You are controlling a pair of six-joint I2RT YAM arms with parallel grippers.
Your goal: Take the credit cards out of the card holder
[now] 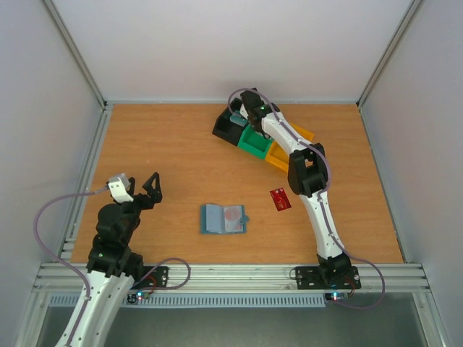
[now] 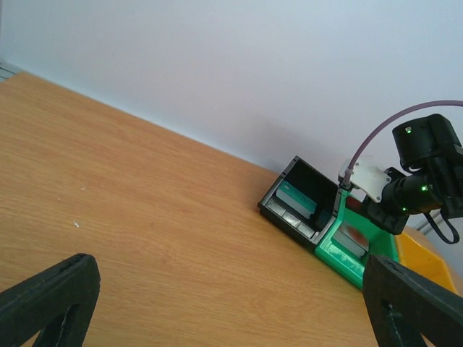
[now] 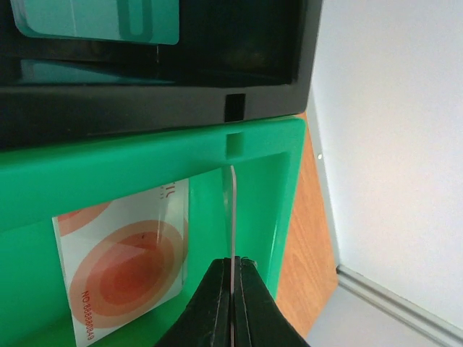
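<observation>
Across the table (image 1: 181, 144), right arm (image 1: 304, 173) extends over green bin (image 1: 255, 143), jaws pinching card (image 3: 233, 217).

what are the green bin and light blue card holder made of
Green rectangular bin: moulded hard plastic, smooth and slightly glossy, with a crisp rim and notch. Light blue bifold card holder: probably soft fabric or faux leather, matte; too small to be sure.

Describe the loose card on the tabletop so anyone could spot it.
On the wooden table, find the open light blue card holder near the front edge. Right of it in the top view, not touching, lies a small dark red plastic card, the only card lying on bare wood.
</observation>
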